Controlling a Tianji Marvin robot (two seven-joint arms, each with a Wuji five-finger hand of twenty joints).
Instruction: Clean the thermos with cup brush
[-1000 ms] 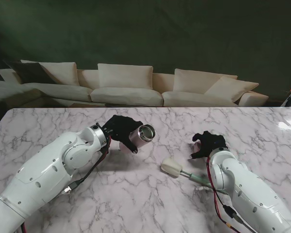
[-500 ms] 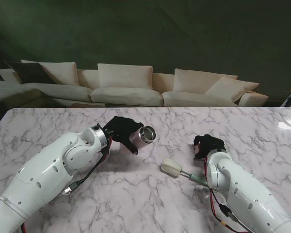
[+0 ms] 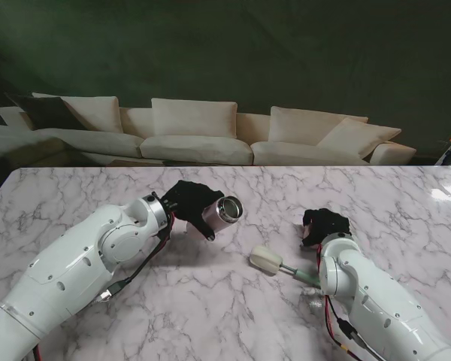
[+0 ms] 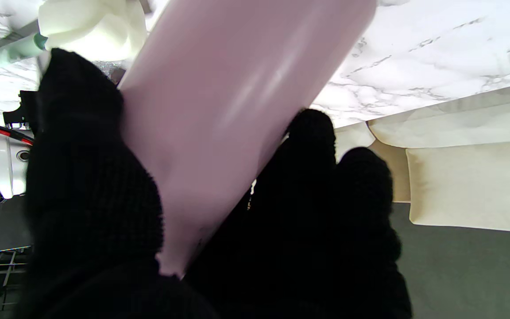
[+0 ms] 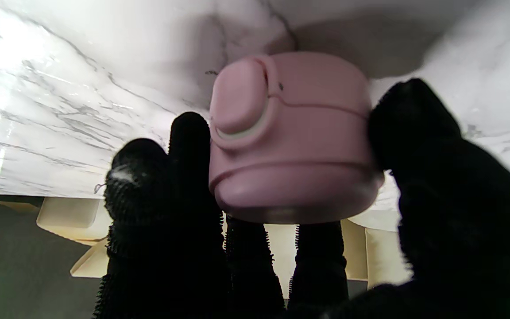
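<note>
Left hand (image 3: 186, 200) is gripping the pink thermos (image 3: 219, 211), tilted off the table, mouth pointing at 3 o'clock. Right hand (image 3: 325, 224) is clutching the pink lid (image 5: 288, 137). Brush (image 3: 274, 263) is lying at 5 o'clock from the thermos.

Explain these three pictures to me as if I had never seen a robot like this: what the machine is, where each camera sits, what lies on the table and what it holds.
This is a robot with two white arms, each ending in a five-finger hand in a black glove. The wide picture comes from a camera on its stand, looking down at a marble table, with a sofa behind. The other two come from cameras on the wrists, looking along the fingers; they appear upside down.

The left hand holds a pink thermos, tilted on its side with the open steel mouth facing away from the arm. The left wrist view shows its pink body between the fingers.

The right hand grips the thermos's pink lid, seen clearly only in the right wrist view.

A cup brush, with a pale sponge head and green handle, lies on the table between the arms, held by neither hand.
</note>
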